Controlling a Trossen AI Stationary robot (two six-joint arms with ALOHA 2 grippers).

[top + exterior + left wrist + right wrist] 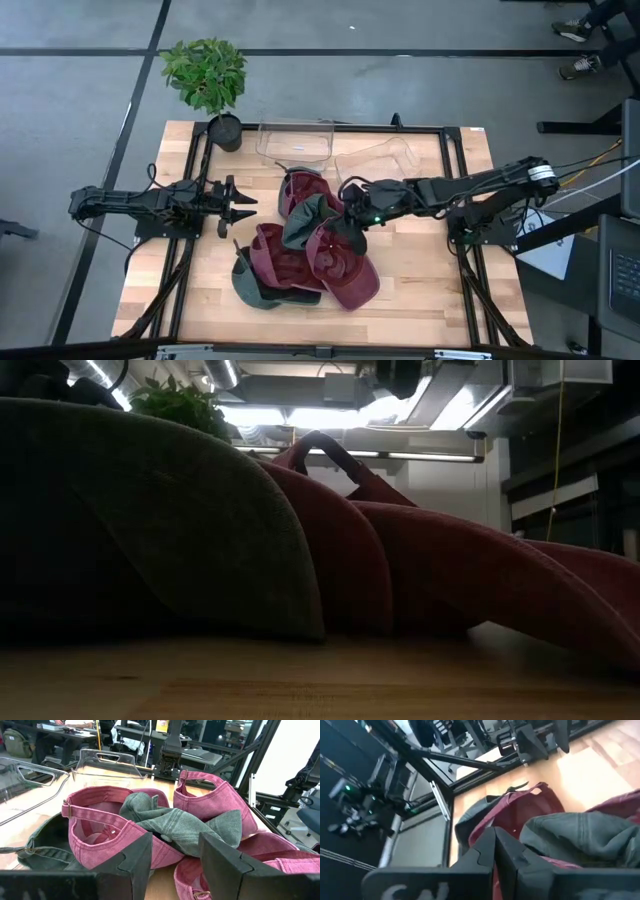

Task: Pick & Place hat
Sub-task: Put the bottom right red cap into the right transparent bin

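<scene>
From above we see a wooden tabletop [420, 290] with a heap of baseball caps at its middle: several maroon caps [340, 265] and a few grey-green ones. Our right gripper [352, 217] reaches over the heap from the right side, its fingers pressed together on nothing above the crumpled green cap [310, 222] that lies on top of the maroon ones. That cap has not left the pile. Our left gripper [243, 205] waits just left of the heap, fingers spread and holding nothing.

We judge the task barely begun. Two clear plastic bins [297, 142] stand at the far edge of the tabletop, and both look empty, so no cap has been placed yet. Lifting, carrying and releasing all remain.

A potted plant [207, 75] stands at the far left corner, near the bins. Another green cap [250, 285] lies at the near left of the heap. The caps overlap and tangle, so a neighbour may drag along with the one we pick up.
</scene>
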